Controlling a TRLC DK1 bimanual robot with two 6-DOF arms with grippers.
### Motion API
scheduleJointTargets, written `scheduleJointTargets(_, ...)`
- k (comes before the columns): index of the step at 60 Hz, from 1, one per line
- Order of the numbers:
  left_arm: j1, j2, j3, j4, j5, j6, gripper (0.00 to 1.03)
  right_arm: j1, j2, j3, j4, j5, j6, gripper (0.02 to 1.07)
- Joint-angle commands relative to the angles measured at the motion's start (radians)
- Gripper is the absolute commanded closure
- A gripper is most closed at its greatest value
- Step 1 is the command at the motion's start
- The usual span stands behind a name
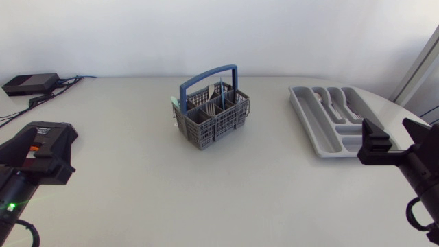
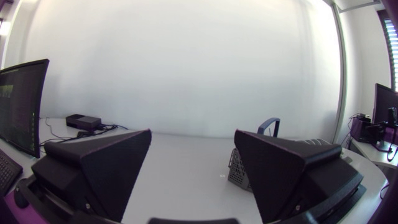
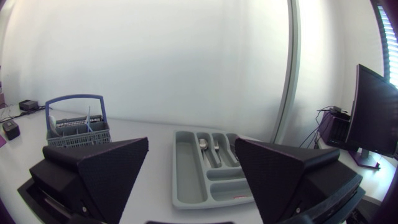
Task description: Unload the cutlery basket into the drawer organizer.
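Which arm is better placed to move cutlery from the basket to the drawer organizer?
Right, probably: the drawer organizer lies just ahead of the right hand, the cutlery basket sits about midway, and the left hand is far from the organizer.

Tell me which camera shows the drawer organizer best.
Right wrist view: the drawer organizer lies close ahead, compartments plain. Head view shows it smaller, a corner behind the right gripper. Left wrist view misses it.

Left of the cutlery basket, the left arm is seen as a matte black block marked by a green light; right of the basket, the right arm is shown black, with wedge-shaped fingers and a looped cable
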Motion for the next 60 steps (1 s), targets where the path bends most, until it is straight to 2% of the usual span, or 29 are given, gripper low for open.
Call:
scheduleJointTargets(1, 0.009, 0.099, 0.071, 0.029, -0.008, 0.003, 0.11, 0.027, 0.084, 0.044, 0.018, 0.024, 0.01, 0.07)
scheduleJointTargets(15, -0.01, 0.414, 0.243, 0.02, -0.023, -0.023, 0.12, 0.061, 0.24, 0.103, 0.006, 0.067, 0.016, 0.07)
scheduleJointTargets(24, -0.111, 0.553, 0.358, -0.058, -0.054, -0.017, 0.12, 0.079, 0.306, 0.15, -0.061, 0.095, 0.007, 0.07)
scheduleJointTargets(32, -0.159, 0.708, 0.458, -0.144, -0.06, 0.011, 0.12, 0.093, 0.392, 0.212, -0.149, 0.095, -0.018, 0.07)
scheduleJointTargets(40, -0.201, 0.88, 0.56, -0.229, -0.069, 0.098, 0.12, 0.13, 0.448, 0.256, -0.201, 0.095, -0.052, 0.07)
scheduleJointTargets(46, -0.22, 1.043, 0.671, -0.325, -0.068, 0.236, 0.12, 0.159, 0.507, 0.299, -0.238, 0.095, -0.056, 0.07)
scheduleJointTargets(50, -0.229, 1.118, 0.725, -0.358, -0.066, 0.241, 0.12, 0.168, 0.549, 0.33, -0.268, 0.093, -0.065, 0.07)
scheduleJointTargets(53, -0.231, 1.179, 0.766, -0.381, -0.037, 0.244, 0.12, 0.173, 0.573, 0.348, -0.279, 0.092, -0.079, 0.07)
scheduleJointTargets(57, -0.228, 1.248, 0.815, -0.404, 0.061, 0.244, 0.12, 0.182, 0.592, 0.367, -0.294, 0.089, -0.095, 0.07)
scheduleJointTargets(60, -0.229, 1.283, 0.837, -0.397, 0.09, 0.247, 0.12, 0.194, 0.602, 0.382, -0.317, 0.089, -0.115, 0.07)
